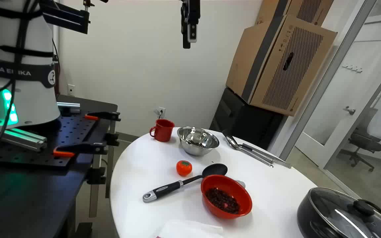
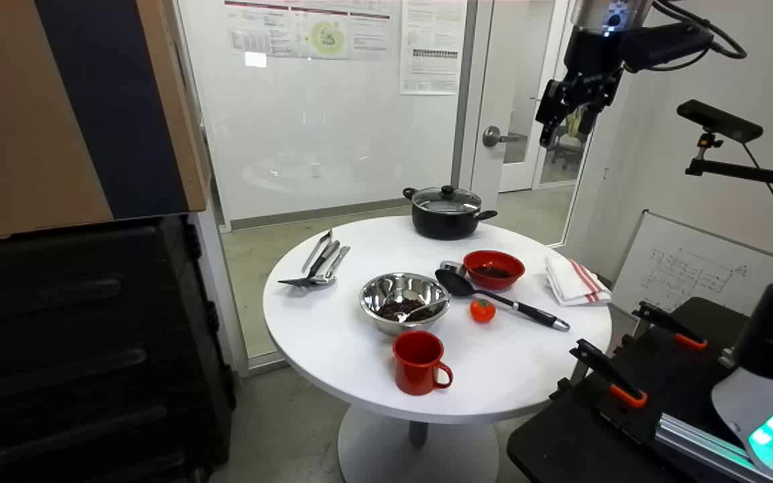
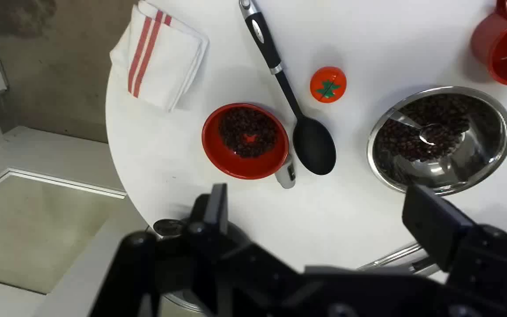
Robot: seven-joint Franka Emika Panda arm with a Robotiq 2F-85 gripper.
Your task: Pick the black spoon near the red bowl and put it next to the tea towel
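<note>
Black round-headed spoon [image 3: 288, 92] beside a red bowl [image 3: 253, 166] (glossy, shallow), fingers [image 3: 434, 229] wide apart.

In an exterior view I lose part of the tea towel [image 1: 190, 230] near the table's [image 1: 134, 175] edge. My gripper [image 3: 317, 194] masks most of the pot [image 3: 167, 227] in the wrist view; I can't identify the grey thing [image 3: 286, 174] the red bowl [image 3: 239, 165] partly hides.
</note>
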